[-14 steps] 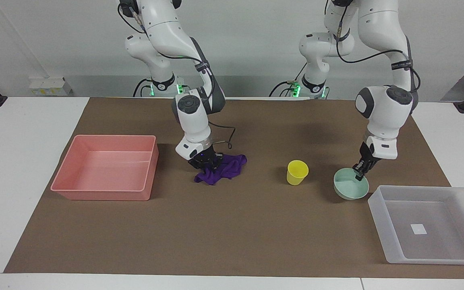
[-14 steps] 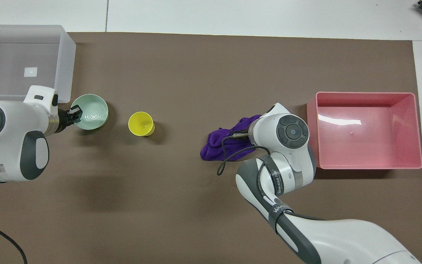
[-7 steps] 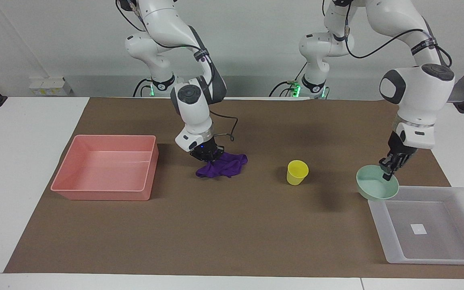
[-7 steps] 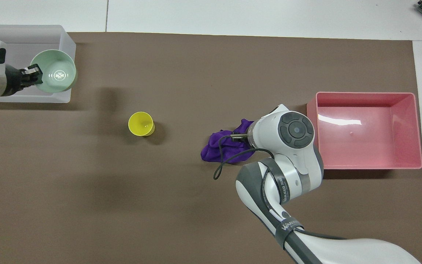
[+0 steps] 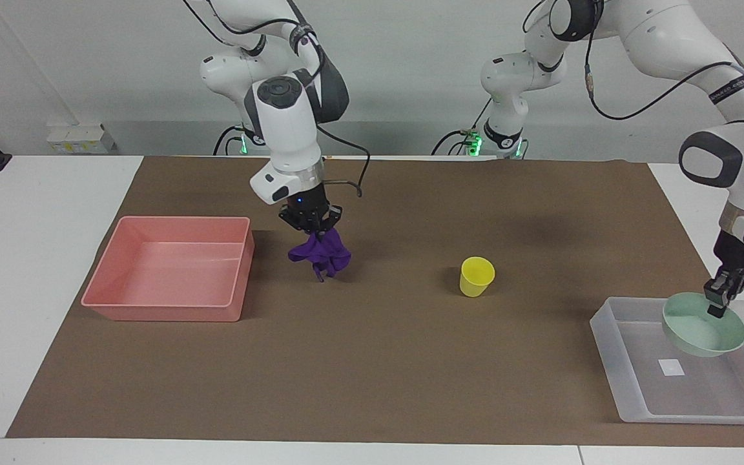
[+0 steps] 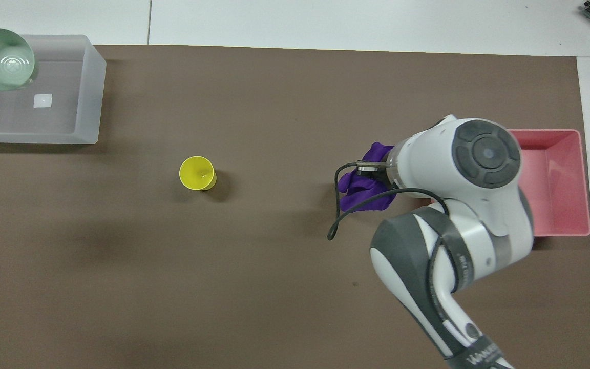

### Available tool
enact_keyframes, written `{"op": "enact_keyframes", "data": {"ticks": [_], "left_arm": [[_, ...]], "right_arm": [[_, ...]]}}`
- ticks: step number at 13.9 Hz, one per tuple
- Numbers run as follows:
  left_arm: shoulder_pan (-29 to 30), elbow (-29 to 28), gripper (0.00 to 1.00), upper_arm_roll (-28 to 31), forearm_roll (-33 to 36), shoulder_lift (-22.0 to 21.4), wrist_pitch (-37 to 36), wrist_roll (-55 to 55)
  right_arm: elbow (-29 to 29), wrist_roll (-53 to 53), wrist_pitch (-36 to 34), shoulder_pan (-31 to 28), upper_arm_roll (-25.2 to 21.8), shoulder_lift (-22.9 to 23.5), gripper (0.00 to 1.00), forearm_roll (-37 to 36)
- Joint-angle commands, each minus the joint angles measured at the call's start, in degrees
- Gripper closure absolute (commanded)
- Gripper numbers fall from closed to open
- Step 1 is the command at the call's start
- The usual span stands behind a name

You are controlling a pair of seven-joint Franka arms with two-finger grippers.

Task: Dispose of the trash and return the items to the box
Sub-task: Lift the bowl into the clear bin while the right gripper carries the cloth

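Purple rag hangs gripped in right claw over bench; left claw grips mint-green bowl over translucent tray.

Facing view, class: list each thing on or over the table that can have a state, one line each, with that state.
Purple rag: lifted, hanging bunched from the shut right tool, beside the pink bin.
Mint bowl: held by its rim in the shut left tool, over the frosted tray.
Yellow cup: upright, untouched.
Pink bin: empty.
Frosted tray: holds only a white sticker.

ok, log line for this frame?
left gripper: holding bowl over box | right gripper: cloth lifted beside pink bin | cup: untouched
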Motion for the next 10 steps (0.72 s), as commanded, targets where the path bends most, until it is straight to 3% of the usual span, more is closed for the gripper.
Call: {"op": "enact_keyframes", "data": {"ticks": [1,5,10], "left_arm": [[1.94,8.61,1.00,-0.61,0.86,8.01,1.30,1.48],[2.73,8.62,1.00,-0.43,1.39,12.50,7.54,3.68],[2.82,5.91,1.00,-0.43,2.18,13.91,12.55,3.68]], "right_arm": [[0.58,-3.26,-4.42,-5.12,0.34,-4.80,1.00,-1.96],[1.46,-14.23,-10.49,-13.90,0.34,-9.73,1.00,-2.04],[-1.52,-28.58,-9.10,-25.07,0.34,-10.09,1.00,-2.30]]}}
